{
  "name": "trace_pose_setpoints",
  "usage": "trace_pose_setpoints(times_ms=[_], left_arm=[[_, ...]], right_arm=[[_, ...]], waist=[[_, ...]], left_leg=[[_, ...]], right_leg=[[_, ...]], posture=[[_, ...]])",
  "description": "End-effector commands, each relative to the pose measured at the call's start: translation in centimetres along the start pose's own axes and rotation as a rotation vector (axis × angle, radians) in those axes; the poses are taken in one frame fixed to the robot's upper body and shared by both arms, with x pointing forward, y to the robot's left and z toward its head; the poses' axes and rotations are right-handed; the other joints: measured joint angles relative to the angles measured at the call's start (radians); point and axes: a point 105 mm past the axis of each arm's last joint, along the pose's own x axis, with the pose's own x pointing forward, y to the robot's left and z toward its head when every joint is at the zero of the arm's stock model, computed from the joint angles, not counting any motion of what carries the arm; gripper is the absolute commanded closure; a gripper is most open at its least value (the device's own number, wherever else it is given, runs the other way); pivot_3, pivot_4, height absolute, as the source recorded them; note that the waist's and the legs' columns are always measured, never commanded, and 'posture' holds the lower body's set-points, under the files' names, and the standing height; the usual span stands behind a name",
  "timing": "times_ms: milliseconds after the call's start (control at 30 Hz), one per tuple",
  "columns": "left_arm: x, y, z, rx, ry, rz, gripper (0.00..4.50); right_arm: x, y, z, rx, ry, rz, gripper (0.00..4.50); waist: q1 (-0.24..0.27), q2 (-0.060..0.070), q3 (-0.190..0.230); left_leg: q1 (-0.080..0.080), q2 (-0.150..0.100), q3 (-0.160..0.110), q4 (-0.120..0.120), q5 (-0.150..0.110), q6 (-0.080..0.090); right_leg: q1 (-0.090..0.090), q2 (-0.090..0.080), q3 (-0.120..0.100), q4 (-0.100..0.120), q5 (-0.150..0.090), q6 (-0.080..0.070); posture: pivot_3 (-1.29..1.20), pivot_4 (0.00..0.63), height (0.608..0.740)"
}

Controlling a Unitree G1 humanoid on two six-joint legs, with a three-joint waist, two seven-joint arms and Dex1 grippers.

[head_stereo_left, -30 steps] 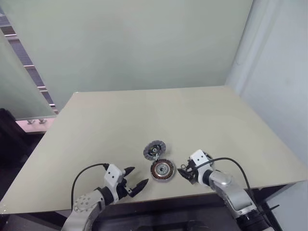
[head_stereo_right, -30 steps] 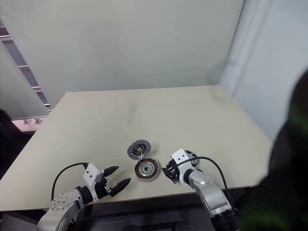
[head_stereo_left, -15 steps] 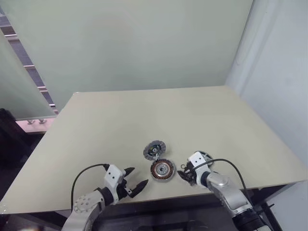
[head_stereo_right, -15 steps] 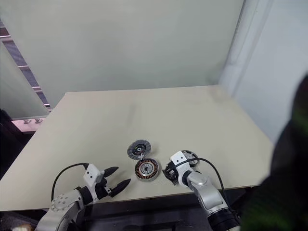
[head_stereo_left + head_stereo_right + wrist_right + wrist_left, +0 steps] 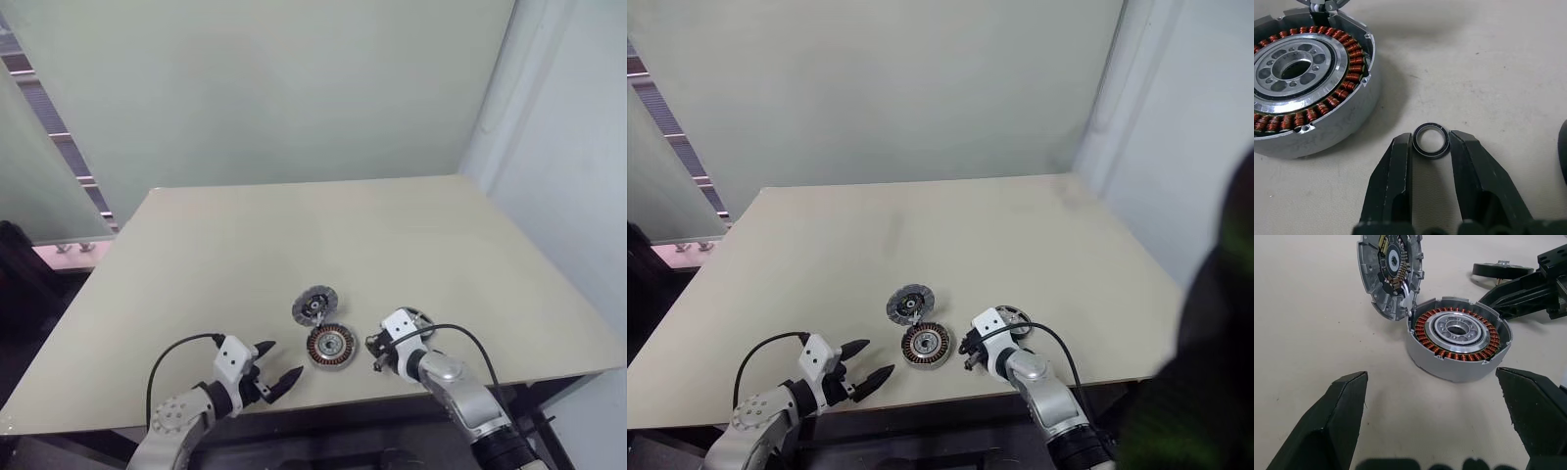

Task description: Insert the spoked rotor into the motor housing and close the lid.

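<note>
The motor housing [image 5: 1457, 366] is a grey round cup with copper windings around a silver hub, lying near the table's front edge. Its lid [image 5: 1391, 271], a grey disc with a ribbed dark rim, stands tilted open at the cup's far side. The dark spoked rotor [image 5: 420, 316] lies flat to the right, just behind my right gripper [image 5: 1431, 143]. That gripper's fingers press both sides of a small dark ring [image 5: 1430, 139] lying on the table, right of the housing. Left of the housing, my left gripper [image 5: 280, 364] hangs open and holds nothing.
The beige table [image 5: 294, 225] stretches far behind the parts. Its front edge runs close under both wrists. A pale wall [image 5: 568, 147] stands along the right side. Black cables loop off both wrists.
My right gripper's fingers have narrowed until they meet the small dark ring. The left gripper and the motor parts have stayed put.
</note>
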Motion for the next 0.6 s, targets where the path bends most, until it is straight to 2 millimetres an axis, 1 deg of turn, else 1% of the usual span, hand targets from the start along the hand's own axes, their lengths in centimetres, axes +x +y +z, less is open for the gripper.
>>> trace_pose_setpoints(times_ms=[33, 133, 233, 433, 600], left_arm=[[0.1, 0.3, 1.8, 0.051, -0.055, 0.003, 0.00], [-0.2, 1.0, 2.0, 0.052, -0.068, 0.020, 0.00], [-0.4, 1.5, 2.1, 0.051, -0.068, 0.031, 0.00], [-0.4, 1.7, 2.2, 0.051, -0.068, 0.034, 0.00], [-0.4, 1.6, 2.1, 0.050, -0.062, 0.026, 0.00]], right_arm=[[-1.1, -1.6, 3.2, -0.034, -0.105, -0.056, 3.71], [-1.7, -1.1, 5.0, -0.063, -0.145, -0.030, 3.71], [-1.9, -0.1, 6.1, -0.076, -0.159, 0.017, 3.71], [-1.5, 2.5, 7.4, -0.093, -0.155, 0.114, 3.71], [-0.7, 4.8, 7.8, -0.102, -0.148, 0.190, 3.71]], waist=[[0.000, 0.000, 0.000], [0.000, 0.000, 0.000], [0.000, 0.000, 0.000], [0.000, 0.000, 0.000], [0.000, 0.000, 0.000]], left_leg=[[0.000, 0.000, 0.000, 0.000, 0.000, 0.000], [-0.001, 0.000, 0.000, 0.000, 0.000, 0.000], [0.000, 0.001, -0.001, -0.001, 0.000, 0.000], [0.000, 0.000, -0.001, -0.001, 0.000, 0.000], [-0.001, 0.000, -0.001, -0.001, 0.000, 0.000]], right_leg=[[0.000, 0.000, 0.000, 0.000, 0.000, 0.000], [-0.001, 0.000, 0.000, 0.000, 0.000, 0.000], [-0.001, 0.000, -0.001, 0.000, 0.000, 0.000], [-0.001, 0.000, -0.001, 0.000, 0.000, 0.000], [-0.001, 0.000, -0.001, 0.000, 0.000, 0.000]], posture=[[0.00, 0.000, 0.740], [0.00, 0.000, 0.740], [0.00, 0.000, 0.740], [0.00, 0.000, 0.740], [0.00, 0.000, 0.740]])
